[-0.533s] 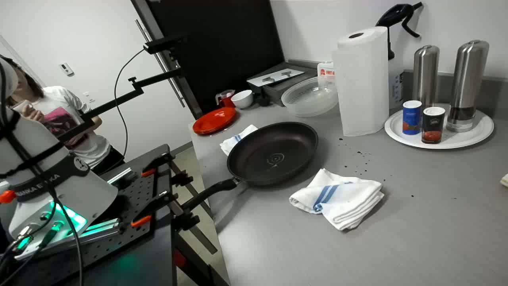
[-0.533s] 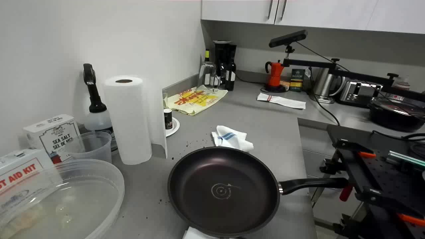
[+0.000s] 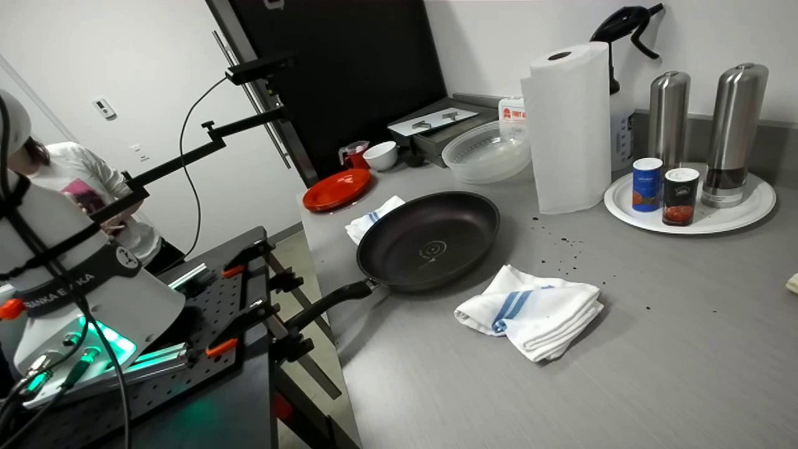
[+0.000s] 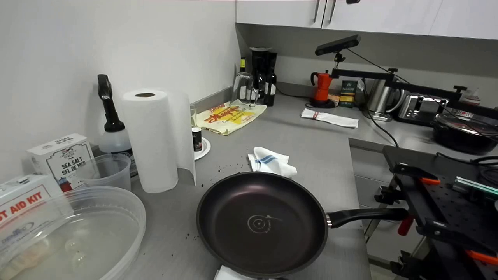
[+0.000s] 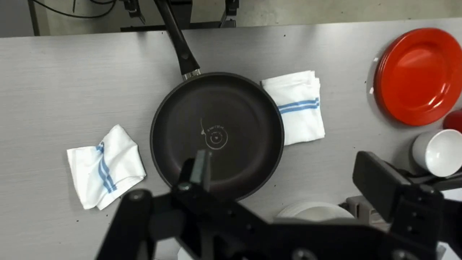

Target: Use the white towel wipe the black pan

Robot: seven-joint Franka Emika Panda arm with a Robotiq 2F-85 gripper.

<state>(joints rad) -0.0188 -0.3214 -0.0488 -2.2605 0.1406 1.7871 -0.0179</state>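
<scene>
The black pan (image 3: 430, 240) sits on the grey counter, bare inside, its handle toward the robot's side; it also shows in an exterior view (image 4: 260, 221) and in the wrist view (image 5: 216, 108). A loosely folded white towel with blue stripes (image 3: 536, 315) lies beside it, also in an exterior view (image 4: 272, 163) and the wrist view (image 5: 104, 169). A second, flatter white towel (image 5: 301, 108) lies at the pan's opposite side, partly hidden by its rim. My gripper (image 5: 283, 159) is wide open and empty, above the pan and counter. In the exterior views it is almost entirely out of frame.
Red plates (image 5: 420, 77) and a white bowl (image 5: 438, 151) stand past the flatter towel. A paper towel roll (image 3: 567, 131), a clear plastic tub (image 3: 489, 153) and a plate with shakers and grinders (image 3: 692, 218) stand along the wall. Dark crumbs dot the counter.
A small dark part, likely of my gripper, now shows at the top edge in both exterior views. The person in the background has shifted. Pan and towels have not moved.
</scene>
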